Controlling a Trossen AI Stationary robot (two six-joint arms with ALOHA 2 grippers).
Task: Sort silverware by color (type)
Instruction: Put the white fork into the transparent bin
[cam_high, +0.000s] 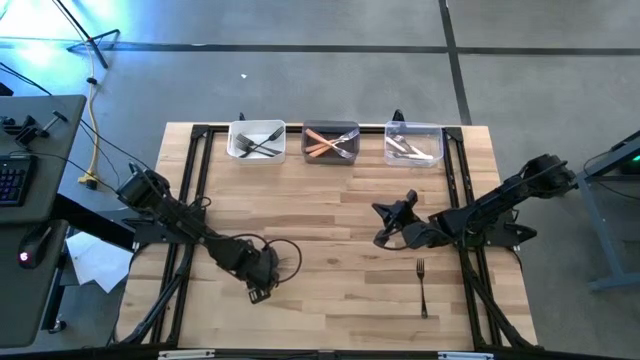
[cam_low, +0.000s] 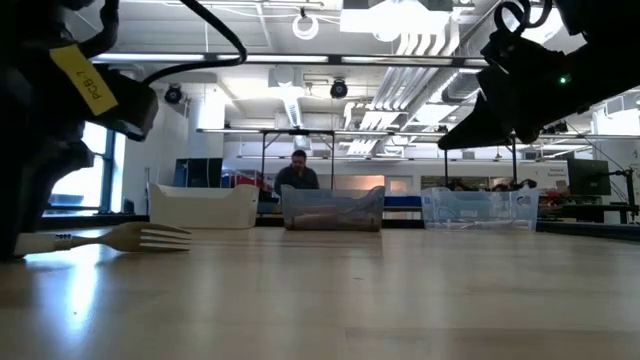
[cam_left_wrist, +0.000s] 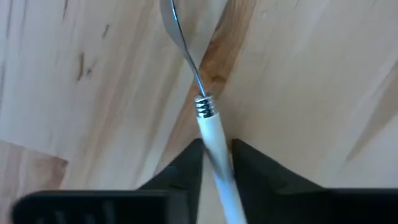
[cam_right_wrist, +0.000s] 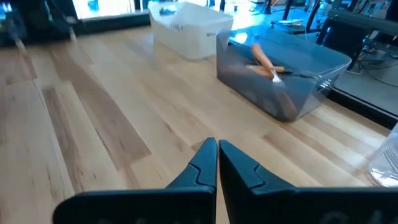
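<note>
The left gripper (cam_left_wrist: 216, 163), at lower centre-left of the high view, has its fingers set close on either side of a white-handled fork (cam_left_wrist: 210, 127) lying on the table (cam_high: 330, 200). The right gripper (cam_right_wrist: 217, 163), right of centre, is closed and empty, with a dark fork (cam_high: 422, 287) lower right.

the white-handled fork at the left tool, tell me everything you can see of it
The white-handled fork has a slim glossy white handle, a ribbed silver collar and a thin curved metal neck leading to the tines. It lies flat on the wooden table near its front left. The left tool straddles its handle, one finger on each side.
</note>
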